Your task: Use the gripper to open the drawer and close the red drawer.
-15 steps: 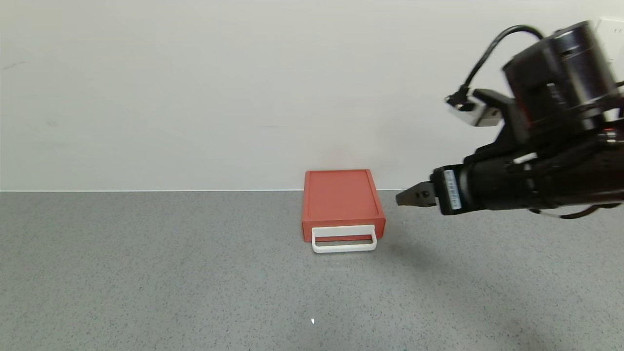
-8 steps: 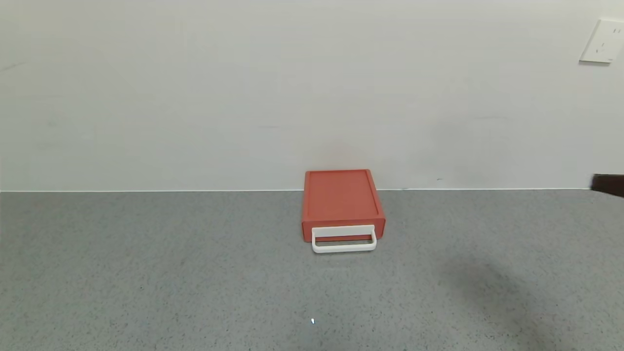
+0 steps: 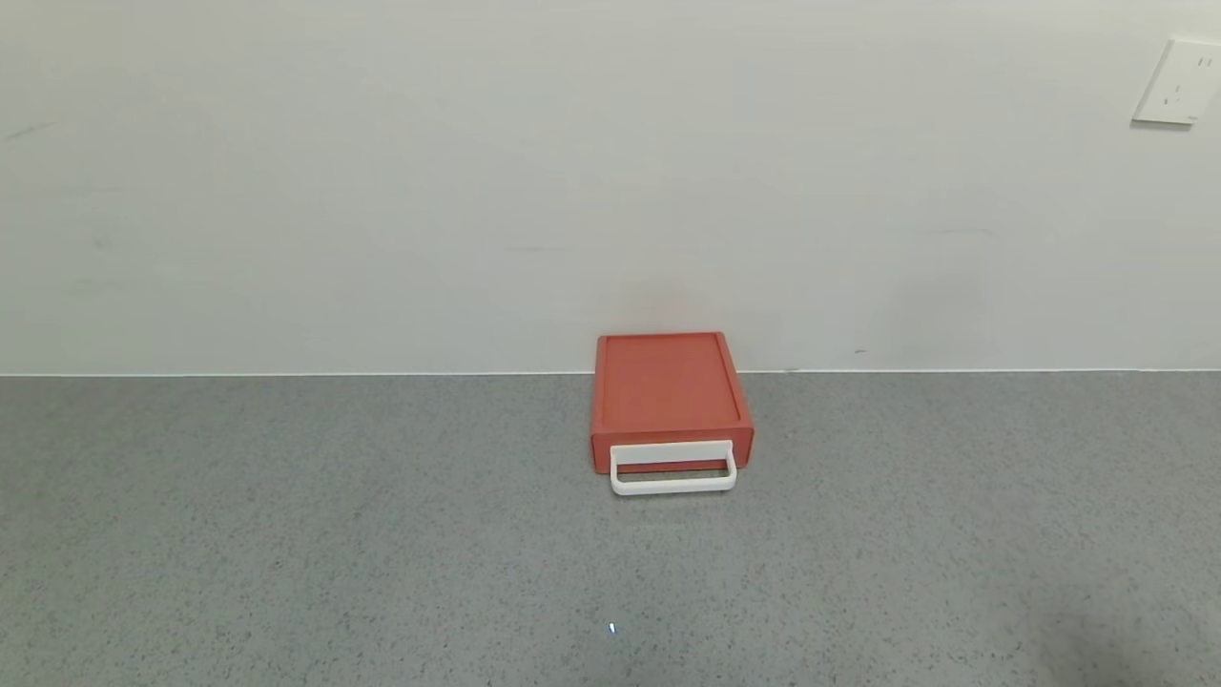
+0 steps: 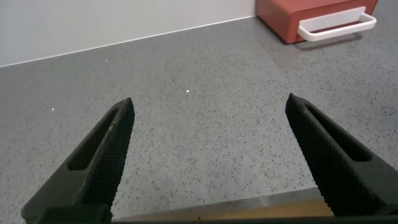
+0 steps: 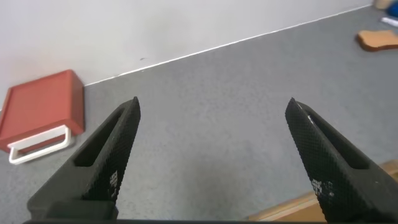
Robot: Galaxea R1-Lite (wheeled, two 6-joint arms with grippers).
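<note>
The orange-red drawer (image 3: 670,391) sits on the grey table against the back wall, its tray pushed in and its white loop handle (image 3: 673,469) facing me. No arm shows in the head view. My left gripper (image 4: 210,107) is open and empty near the table's front edge, with the drawer (image 4: 298,15) far off. My right gripper (image 5: 213,107) is open and empty over the table's front edge, with the drawer (image 5: 45,106) far off.
The grey speckled table (image 3: 382,534) meets a white wall (image 3: 477,191). A white wall socket (image 3: 1177,82) is at the upper right. A tan flat object (image 5: 378,40) lies far off in the right wrist view. The table's wooden front edge (image 4: 267,211) shows by both grippers.
My right arm, which reached toward the drawer's right side a second ago, has pulled back out of the head view. The drawer has not moved.
</note>
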